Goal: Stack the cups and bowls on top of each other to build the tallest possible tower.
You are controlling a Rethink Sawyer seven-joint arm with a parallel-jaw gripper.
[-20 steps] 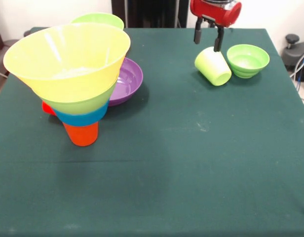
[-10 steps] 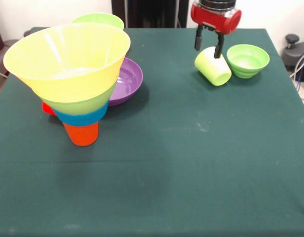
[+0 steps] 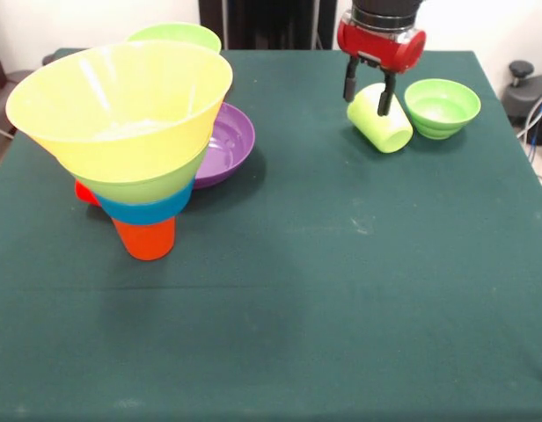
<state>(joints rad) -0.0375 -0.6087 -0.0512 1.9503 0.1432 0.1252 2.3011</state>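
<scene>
**Gripper over the tipped lime cup; funnel tower at the table's nine o'clock side**

Front view. The gripper (image 3: 367, 93) hangs at about one o'clock on the green table (image 3: 341, 281), its two dark fingers spread apart and not clamped on anything. One finger lies in front of the upper end of the lime green cup (image 3: 380, 119); the other stands at the cup's ten o'clock edge. The cup lies tilted on its side, and whether the fingers touch it cannot be told. Just beside the cup, at its three o'clock, a small lime green bowl (image 3: 442, 107) sits upright. The tower (image 3: 135, 141) stands at about nine o'clock: an orange cup (image 3: 145, 237) at the base, then a blue bowl (image 3: 152, 209), a lime green bowl, and the wide yellow bowl (image 3: 121, 105) on top. A purple bowl (image 3: 225, 142) rests behind the tower at its three o'clock. A red cup (image 3: 84, 191) shows partly at the tower's nine o'clock. Another lime green bowl's rim (image 3: 176, 35) appears behind the yellow bowl at twelve o'clock.
</scene>
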